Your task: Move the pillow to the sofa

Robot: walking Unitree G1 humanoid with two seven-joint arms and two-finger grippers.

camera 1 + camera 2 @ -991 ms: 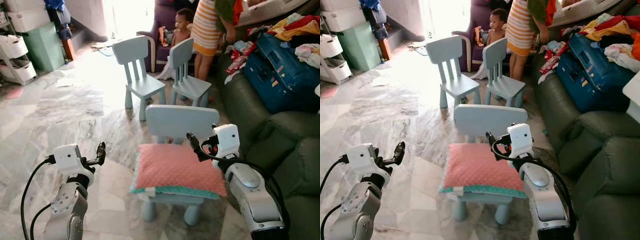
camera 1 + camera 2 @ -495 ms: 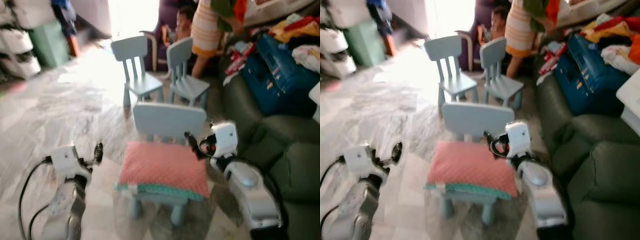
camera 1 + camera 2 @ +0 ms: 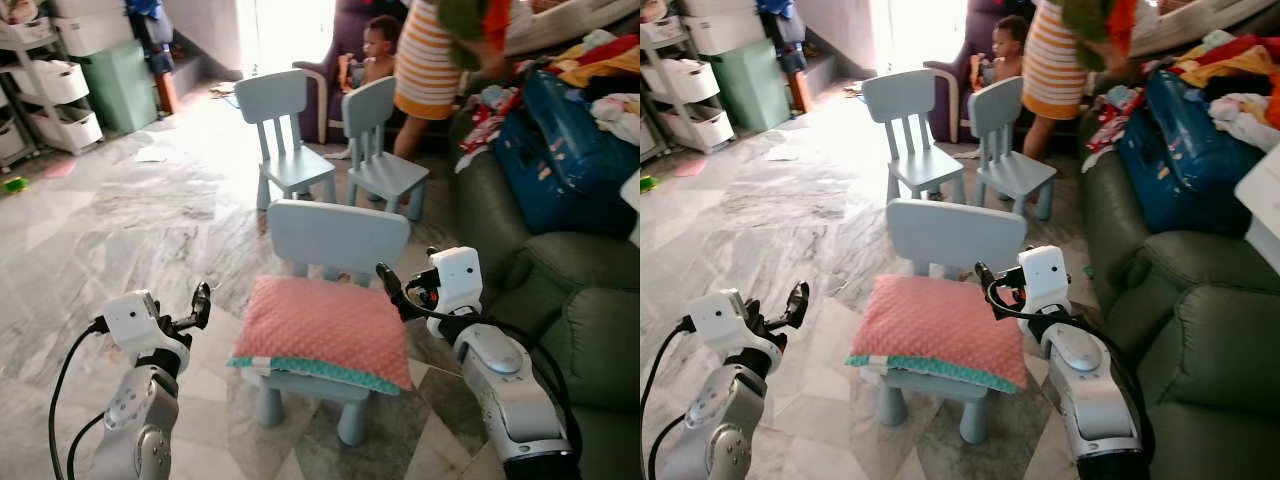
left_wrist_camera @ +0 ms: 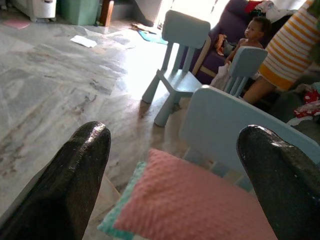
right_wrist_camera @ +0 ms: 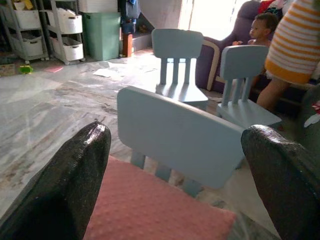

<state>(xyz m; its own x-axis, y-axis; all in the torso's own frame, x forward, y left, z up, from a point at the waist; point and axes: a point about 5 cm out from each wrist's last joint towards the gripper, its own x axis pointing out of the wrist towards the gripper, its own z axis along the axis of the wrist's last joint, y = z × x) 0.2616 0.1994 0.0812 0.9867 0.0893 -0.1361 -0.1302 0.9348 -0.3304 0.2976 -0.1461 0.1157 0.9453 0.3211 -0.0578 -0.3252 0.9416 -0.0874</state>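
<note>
The pink pillow (image 3: 325, 330) lies flat on the seat of the nearest pale blue child's chair (image 3: 338, 235), covering the seat and overhanging its front edge and both side edges; its back edge sits against the chair's backrest. Under it a teal layer (image 3: 320, 370) shows along the front edge, whether a second cushion or the pillow's own underside I cannot tell.

It looks soft, light and floppy, with a nubbly fabric that should give grip rather than slip. It will likely sag if pinched at one corner, so the two overhanging side edges, one per gripper, seem the best places to take hold. Its long axis runs across the seat from side edge to side edge, parallel to the backrest; the broad face points up.

The left gripper (image 3: 200, 303) hangs off the chair's left side, fingers spread wide and holding nothing. The right gripper (image 3: 392, 288) is near the seat's back right corner, likewise wide open and empty, apart from the pillow. The dark green sofa (image 3: 590, 330) stands just to the right of the chair.
</note>
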